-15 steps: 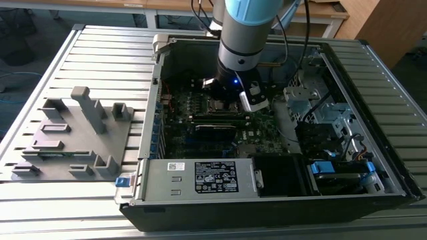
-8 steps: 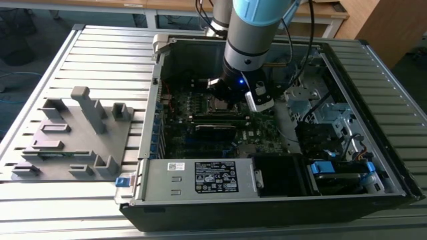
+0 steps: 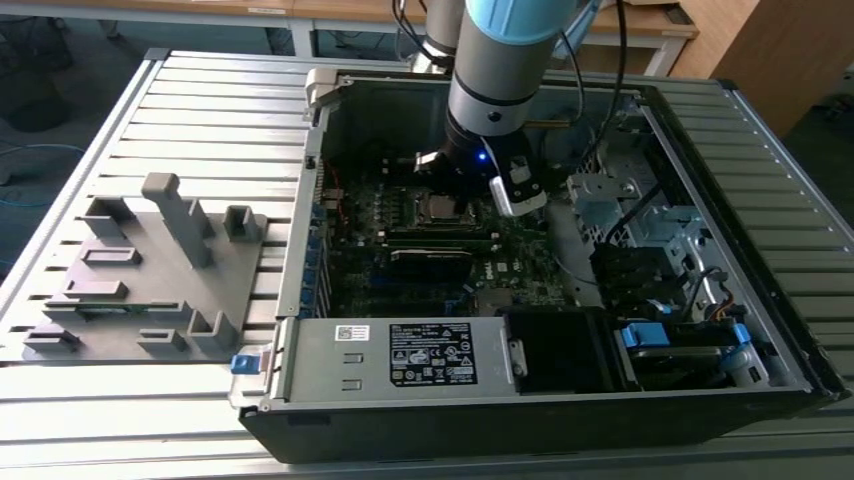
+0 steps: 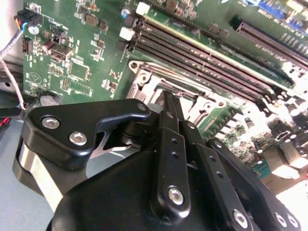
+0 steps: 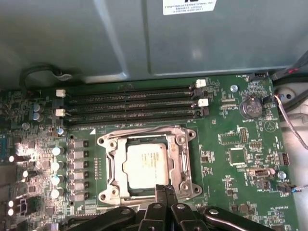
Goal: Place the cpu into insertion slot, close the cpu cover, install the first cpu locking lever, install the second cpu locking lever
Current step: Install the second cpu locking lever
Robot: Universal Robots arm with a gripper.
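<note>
First wrist view looks straight down on one green motherboard (image 5: 231, 144) with the cpu (image 5: 146, 165) seated flat in the insertion slot (image 5: 113, 144), its pale silvery face showing through the square opening of the cpu cover (image 5: 181, 159), which lies closed over it as a thin metal frame. One chip, one socket and one cover are visible. Beside the socket run four long black memory slots (image 5: 130, 103), parallel to one another, with two white latches (image 5: 201, 92) at one end and two more at the other. A row of four small round capacitors (image 5: 57, 171) stands along one side of the socket, and one round coin battery (image 5: 250, 107) sits well apart from it.

The gripper (image 5: 165, 188) hovers at the edge of the cover nearest the camera, its two slim black fingers (image 5: 159, 192) pressed together with no gap between them and nothing held; whether the tips touch the frame cannot be told. In the second wrist view the same gripper (image 4: 168, 96) points at the socket's metal frame, fingers closed together.

From the exterior view, one open computer case (image 3: 747, 250) lies on a slatted metal table (image 3: 200, 120), with the arm (image 3: 501, 70) reaching down into it over the chip. One grey fixture block (image 3: 134, 270) rests on the table towards the exterior view's left.
</note>
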